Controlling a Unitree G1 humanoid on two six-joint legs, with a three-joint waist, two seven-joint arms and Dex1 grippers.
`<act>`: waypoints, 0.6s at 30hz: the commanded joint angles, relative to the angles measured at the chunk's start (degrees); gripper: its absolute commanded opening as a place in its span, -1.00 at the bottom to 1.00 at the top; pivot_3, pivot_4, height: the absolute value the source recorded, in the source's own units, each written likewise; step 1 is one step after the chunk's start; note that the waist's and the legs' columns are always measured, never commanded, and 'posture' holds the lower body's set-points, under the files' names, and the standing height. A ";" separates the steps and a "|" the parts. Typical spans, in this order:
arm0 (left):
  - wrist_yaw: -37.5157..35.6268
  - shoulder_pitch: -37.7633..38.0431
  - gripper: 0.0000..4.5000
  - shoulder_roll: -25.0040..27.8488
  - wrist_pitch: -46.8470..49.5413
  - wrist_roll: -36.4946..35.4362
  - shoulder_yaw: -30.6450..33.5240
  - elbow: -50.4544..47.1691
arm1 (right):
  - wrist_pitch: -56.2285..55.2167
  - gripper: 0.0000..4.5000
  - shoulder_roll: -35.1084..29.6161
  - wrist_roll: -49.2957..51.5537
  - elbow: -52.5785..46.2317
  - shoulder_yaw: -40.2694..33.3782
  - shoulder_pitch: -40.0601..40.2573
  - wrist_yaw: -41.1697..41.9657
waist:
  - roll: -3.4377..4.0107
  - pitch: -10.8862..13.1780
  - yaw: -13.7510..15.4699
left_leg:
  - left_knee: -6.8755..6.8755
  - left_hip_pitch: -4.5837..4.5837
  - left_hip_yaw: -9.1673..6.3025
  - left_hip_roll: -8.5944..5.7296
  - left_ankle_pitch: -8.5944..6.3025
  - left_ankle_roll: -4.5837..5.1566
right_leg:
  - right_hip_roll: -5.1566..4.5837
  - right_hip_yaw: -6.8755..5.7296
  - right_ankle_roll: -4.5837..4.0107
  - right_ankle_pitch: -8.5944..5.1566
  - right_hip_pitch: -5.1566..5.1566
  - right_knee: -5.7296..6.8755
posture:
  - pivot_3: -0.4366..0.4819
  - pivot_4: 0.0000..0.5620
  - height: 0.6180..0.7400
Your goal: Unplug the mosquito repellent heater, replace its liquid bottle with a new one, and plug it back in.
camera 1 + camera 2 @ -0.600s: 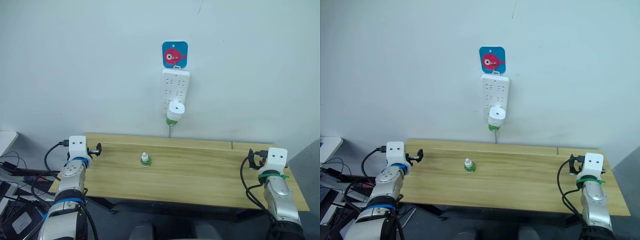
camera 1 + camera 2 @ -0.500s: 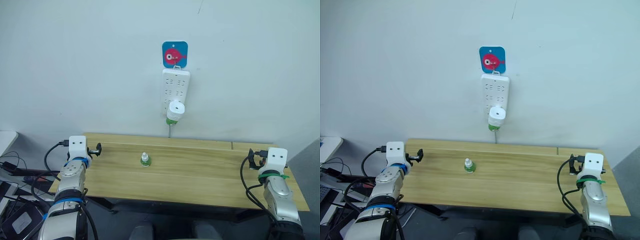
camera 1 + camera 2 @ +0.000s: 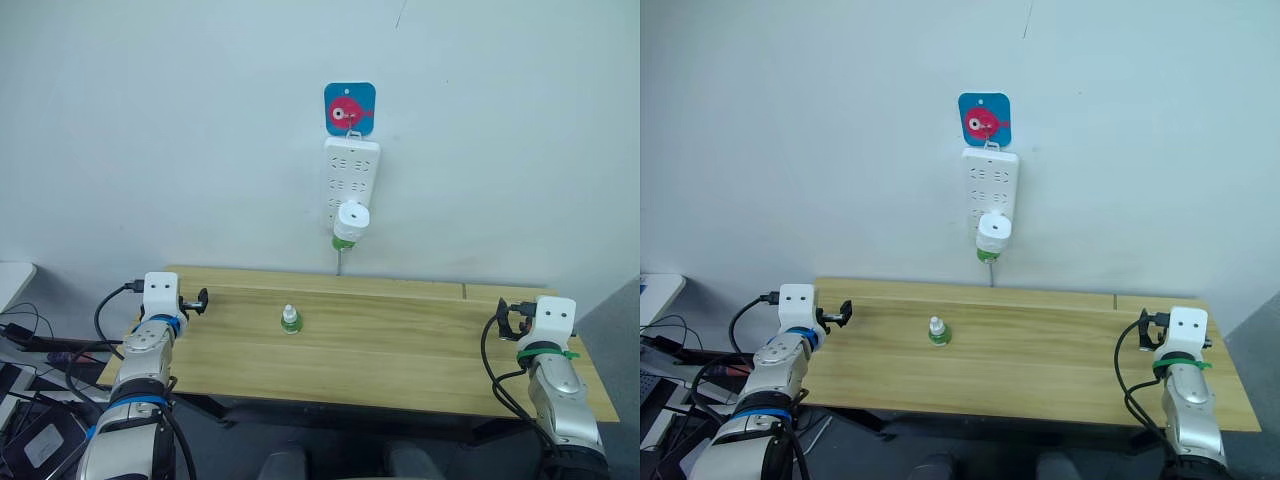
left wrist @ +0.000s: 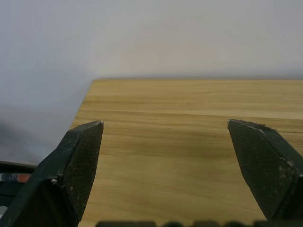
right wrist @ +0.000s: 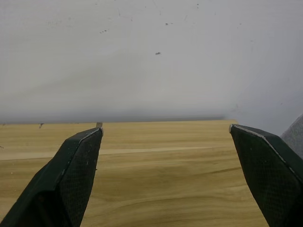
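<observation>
**A:** Pale wall (image 3: 150,130) behind, wooden table (image 3: 400,350) in front, and nothing has been touched. Where's the heater?

**B:** The heater (image 3: 350,222) is plugged into the strip (image 3: 350,180) hanging on the wall under a fish sign (image 3: 350,108). Its green bottle hangs at the lower end, so its long axis runs roughly up and down, tilted slightly.

**A:** And the grippers?

**B:** The left gripper (image 3: 197,298) sits low at the table's left edge, fingers spread wide, holding nothing. The right gripper (image 3: 503,322) is at the far right edge; its wrist view shows both fingers (image 5: 71,175) well apart over bare wood, also empty.

**A:** Which way from them is the heater?

**B:** Above and ahead of both, inward toward the middle: up and rightward from the left one, up and leftward from the right one. Both are well apart from it; the heater looks roughly midway, so neither arm is clearly nearer.

**A:** And the spare?

**B:** The new bottle (image 3: 290,320) stands upright on the table, below the heater and just left of it, nearer the left gripper.

**A:** So unplugging comes first?

**B:** Likely. Whichever arm goes must rise and reach the wall, closing across the heater's body and pulling straight away from the strip.
</observation>
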 commanded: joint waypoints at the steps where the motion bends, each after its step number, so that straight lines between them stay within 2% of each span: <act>1: -0.47 -0.66 1.00 0.90 -0.40 -0.30 0.26 -1.64 | -0.42 0.99 -0.27 0.08 -2.67 -0.25 -0.26 0.24 | 0.00 0.01 0.00 | 0.00 0.00 0.00 0.00 0.00 0.00 | 0.00 0.00 0.00 0.00 0.00 0.00 | 0.10 -0.64 1.00; 8: -3.12 -0.12 1.00 0.80 0.07 -2.32 1.27 -3.34 | -0.25 0.99 -0.18 0.37 -3.82 -0.05 -0.29 0.66 | 0.02 0.05 0.00 | 0.00 0.00 0.00 0.00 0.00 0.00 | 0.00 0.00 0.00 0.00 0.00 0.00 | 0.10 -0.63 1.00; 13: -9.82 1.10 1.00 1.25 1.18 -6.47 2.73 -8.93 | 1.44 0.99 0.00 3.29 -9.92 1.22 1.20 5.64 | 0.02 0.26 -0.01 | 0.00 -0.02 -0.01 0.01 0.00 0.00 | 0.00 0.00 0.01 0.00 0.00 0.00 | 0.10 -0.61 1.00; 18: -20.01 2.08 1.00 2.92 6.23 -11.60 2.28 -20.49 | 7.38 0.99 -0.59 9.46 -21.10 3.21 2.85 12.19 | 0.02 1.13 -0.03 | 0.01 -0.04 -0.05 0.05 0.00 0.00 | 0.00 -0.03 0.00 0.00 0.01 0.01 | 0.11 -0.57 1.00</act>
